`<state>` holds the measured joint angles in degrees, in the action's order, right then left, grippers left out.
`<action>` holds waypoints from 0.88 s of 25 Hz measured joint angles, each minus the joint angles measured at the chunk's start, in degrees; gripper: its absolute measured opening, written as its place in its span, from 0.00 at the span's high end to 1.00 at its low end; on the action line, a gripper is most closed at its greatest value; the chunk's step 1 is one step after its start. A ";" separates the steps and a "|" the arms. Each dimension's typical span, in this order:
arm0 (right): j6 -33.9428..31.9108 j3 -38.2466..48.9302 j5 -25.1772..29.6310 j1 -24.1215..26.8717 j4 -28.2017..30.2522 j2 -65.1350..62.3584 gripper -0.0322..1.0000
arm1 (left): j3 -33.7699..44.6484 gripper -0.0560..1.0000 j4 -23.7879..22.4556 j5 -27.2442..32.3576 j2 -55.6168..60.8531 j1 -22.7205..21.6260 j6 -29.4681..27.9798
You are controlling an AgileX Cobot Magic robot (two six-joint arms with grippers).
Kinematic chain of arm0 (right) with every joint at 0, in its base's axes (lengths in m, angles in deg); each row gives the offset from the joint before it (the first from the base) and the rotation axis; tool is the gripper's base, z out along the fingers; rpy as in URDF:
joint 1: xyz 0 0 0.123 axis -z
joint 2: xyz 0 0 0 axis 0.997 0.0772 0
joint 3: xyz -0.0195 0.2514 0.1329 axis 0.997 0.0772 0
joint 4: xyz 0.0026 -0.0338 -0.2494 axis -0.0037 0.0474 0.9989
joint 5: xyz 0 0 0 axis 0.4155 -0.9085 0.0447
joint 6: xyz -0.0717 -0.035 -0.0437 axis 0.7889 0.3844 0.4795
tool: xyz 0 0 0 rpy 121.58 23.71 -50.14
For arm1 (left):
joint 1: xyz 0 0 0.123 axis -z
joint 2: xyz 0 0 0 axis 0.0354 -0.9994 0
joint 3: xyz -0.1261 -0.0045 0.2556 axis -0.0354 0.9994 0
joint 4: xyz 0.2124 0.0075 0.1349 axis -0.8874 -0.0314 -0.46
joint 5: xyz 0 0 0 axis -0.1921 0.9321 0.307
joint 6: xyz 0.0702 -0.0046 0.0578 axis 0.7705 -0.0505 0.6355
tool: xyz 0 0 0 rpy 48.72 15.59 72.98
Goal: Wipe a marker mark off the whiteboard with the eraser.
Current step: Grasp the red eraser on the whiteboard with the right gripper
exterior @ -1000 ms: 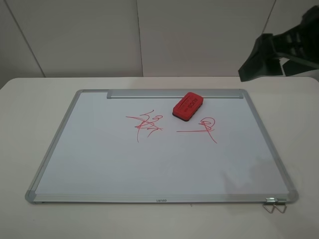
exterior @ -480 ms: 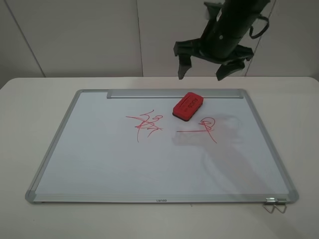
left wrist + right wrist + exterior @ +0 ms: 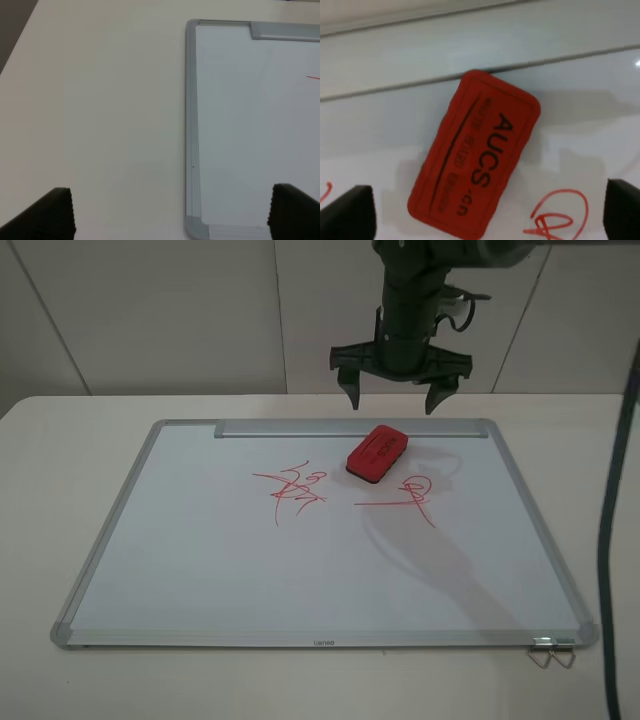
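Observation:
The whiteboard [image 3: 200, 560] lies flat on the table. On it, near the tray bar [image 3: 290, 428], rests the red eraser [image 3: 379, 453], also seen close up in the right wrist view as the eraser [image 3: 475, 155] with dark lettering. The marker mark [image 3: 295, 490], a dense red zigzag with a thin tail, is left of the eraser. My right gripper [image 3: 393, 398] hangs open above the eraser, fingers wide apart and touching nothing. My left gripper [image 3: 170, 215] is open over the table by the board's left frame [image 3: 190, 125].
A smaller red scribble [image 3: 412, 495] with a loop and underline lies right of the eraser. A metal clip [image 3: 552, 650] sticks out at the board's near right corner. A dark cable [image 3: 615, 520] runs down the right edge. Cream table [image 3: 40, 500] surrounds the board.
My right arm has swung in from the far right and turned its open gripper downward above the eraser. The eraser and both scribbles have not moved.

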<state>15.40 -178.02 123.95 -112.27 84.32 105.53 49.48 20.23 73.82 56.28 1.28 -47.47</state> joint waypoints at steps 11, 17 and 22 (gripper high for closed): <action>-7.81 -3.48 0.04 0.00 -0.05 6.81 0.17 | 0.00 0.21 0.00 0.00 0.00 0.00 0.00; -8.19 -3.48 -1.09 0.05 -1.77 8.92 0.17 | 0.00 0.21 0.00 0.00 0.00 0.00 0.00; -10.64 -3.48 -3.09 0.44 -2.54 9.25 0.18 | 0.00 0.21 0.00 0.00 0.00 0.00 0.00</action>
<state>4.77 -181.50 120.86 -111.82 81.77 114.78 49.48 20.23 73.82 56.28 1.28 -47.47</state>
